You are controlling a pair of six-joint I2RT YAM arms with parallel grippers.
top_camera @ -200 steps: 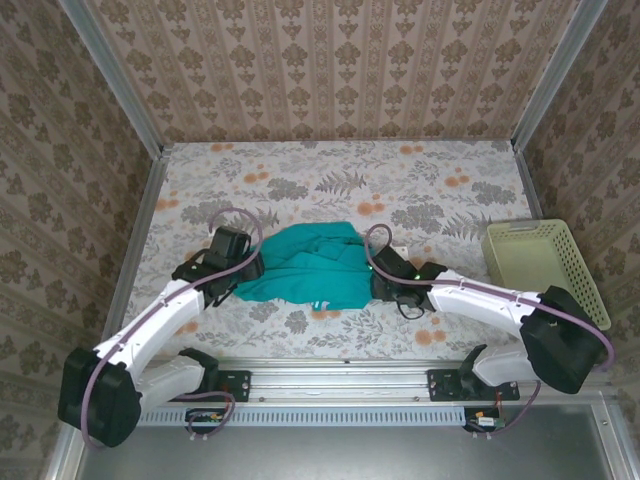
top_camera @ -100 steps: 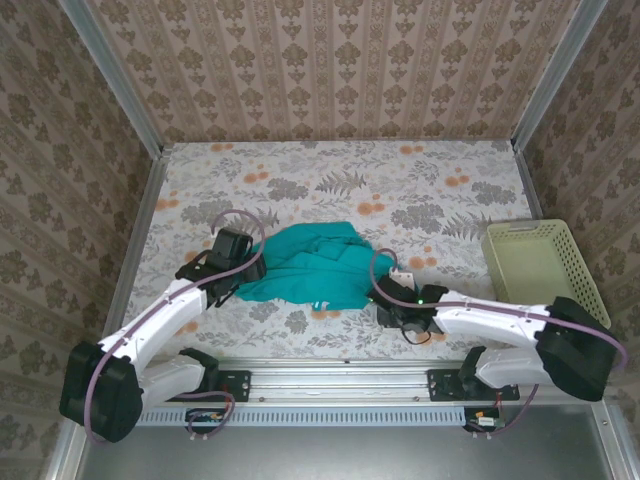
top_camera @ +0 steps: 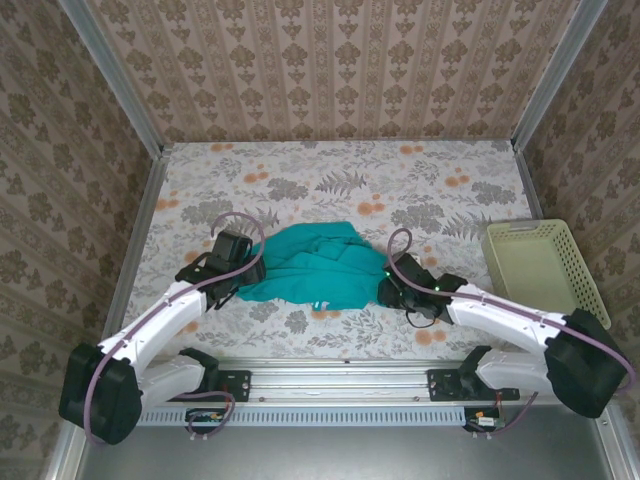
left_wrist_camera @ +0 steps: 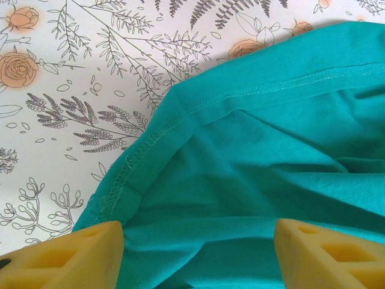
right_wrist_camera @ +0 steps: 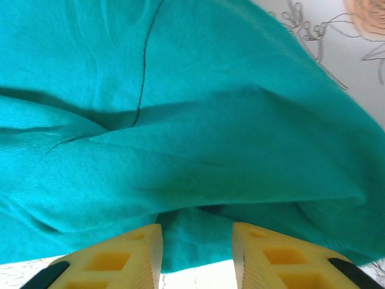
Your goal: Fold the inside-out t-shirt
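Observation:
The teal t-shirt [top_camera: 315, 265] lies crumpled in the middle of the floral table, seams outward. My left gripper [top_camera: 246, 272] sits at its left edge. In the left wrist view the stitched hem [left_wrist_camera: 180, 114] runs past, and the left gripper [left_wrist_camera: 198, 256] stands part open with cloth lying between the yellow fingers [left_wrist_camera: 78, 253]. My right gripper [top_camera: 385, 285] is at the shirt's right edge. In the right wrist view teal folds [right_wrist_camera: 180, 120] lie just ahead, and the right gripper [right_wrist_camera: 197, 256] is open with a cloth edge between its fingers [right_wrist_camera: 271, 256].
A pale yellow plastic basket [top_camera: 545, 265] stands at the right side of the table. Patterned walls enclose the table on three sides. Bare floral tabletop [top_camera: 340, 175] stretches behind the shirt.
The right arm drew back toward the near edge, then came forward again to the shirt's right edge. The left gripper stayed at the left edge.

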